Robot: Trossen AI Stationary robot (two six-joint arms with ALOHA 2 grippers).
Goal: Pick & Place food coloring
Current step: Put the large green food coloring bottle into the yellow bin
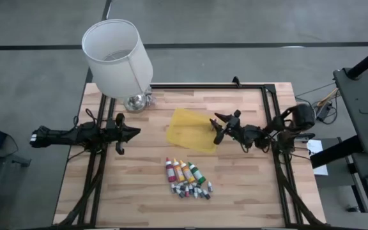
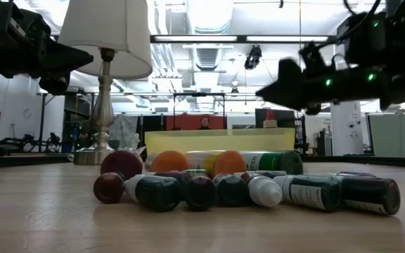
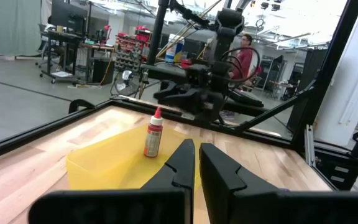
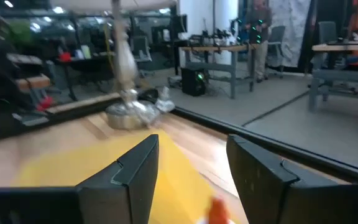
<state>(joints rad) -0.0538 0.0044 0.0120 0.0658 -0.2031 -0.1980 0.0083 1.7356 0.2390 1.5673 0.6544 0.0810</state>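
Lying in a cluster on the table (image 1: 248, 191), low in the centre of the high view: the food coloring (image 1: 185, 176). Four longer bottles side by side (red, orange, yellow, green), long axes running roughly top to bottom of the frame and fanned slightly. Tiny vials heaped just below them.

Higher in the frame, well apart from the cluster: the yellow tray (image 1: 185, 131). Standing upright in it, as seen from the left wrist, one red bottle (image 3: 153, 134).

Right tool (image 1: 216, 130) poised over the tray's right edge, fingers partly open and holding nothing. Seen between them in the right wrist view (image 4: 191, 168): yellow tray, plus a blurred red-orange tip at the bottom edge (probably that same bottle, too soft to be sure).

Left tool (image 1: 135, 132) at mid-left, off the tray, pointing toward it. Fingers (image 3: 185, 163) drawn nearly together around no object.

From the right tool, cluster down and to the left in the frame; from the left tool, down and to the right. Right tool judged somewhat nearer. For the next pick, likely a swing down-frame and a grip across a bottle's narrow width, fingers closing left-to-right over the top-to-bottom axis. Neighbours touching, so some risk of nudging them.
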